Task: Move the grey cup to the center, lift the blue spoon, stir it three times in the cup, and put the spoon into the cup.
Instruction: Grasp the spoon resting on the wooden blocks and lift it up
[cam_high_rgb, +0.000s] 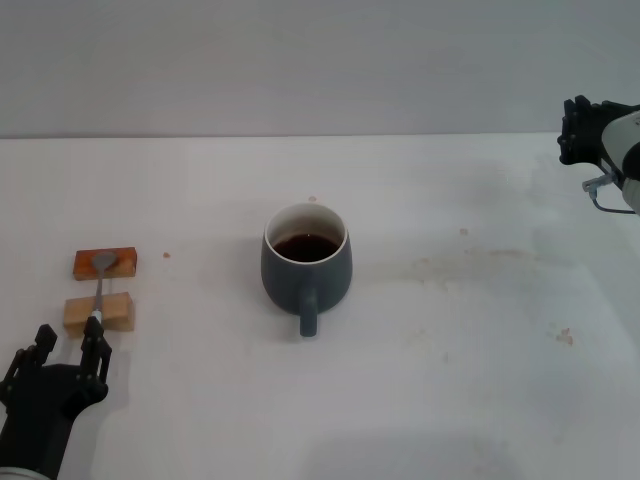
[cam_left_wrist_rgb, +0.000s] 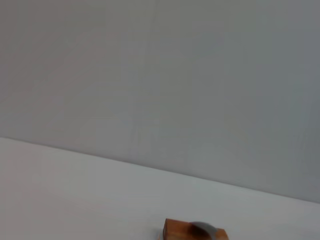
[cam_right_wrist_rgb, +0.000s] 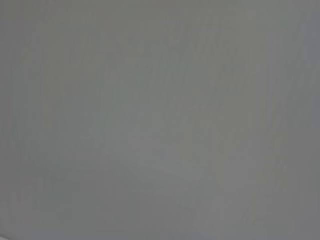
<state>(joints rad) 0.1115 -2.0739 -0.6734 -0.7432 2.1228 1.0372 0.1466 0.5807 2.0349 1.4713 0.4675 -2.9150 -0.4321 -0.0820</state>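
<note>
The grey cup (cam_high_rgb: 305, 262) stands mid-table in the head view, dark liquid inside, handle pointing toward me. At the left, the blue spoon (cam_high_rgb: 100, 286) lies across two small wooden blocks, with its bowl on the far block. The left wrist view shows only that far block and the spoon (cam_left_wrist_rgb: 202, 230) bowl at its lower edge. My left gripper (cam_high_rgb: 68, 342) is open at the near left, just behind the spoon's handle end; one fingertip (cam_high_rgb: 94, 334) is almost at it. My right gripper (cam_high_rgb: 582, 130) is raised at the far right, away from everything.
The far wooden block (cam_high_rgb: 104, 263) is orange-brown and the near wooden block (cam_high_rgb: 99, 312) is paler. The white table (cam_high_rgb: 470, 360) has faint stains right of the cup. A grey wall runs behind; the right wrist view shows only grey.
</note>
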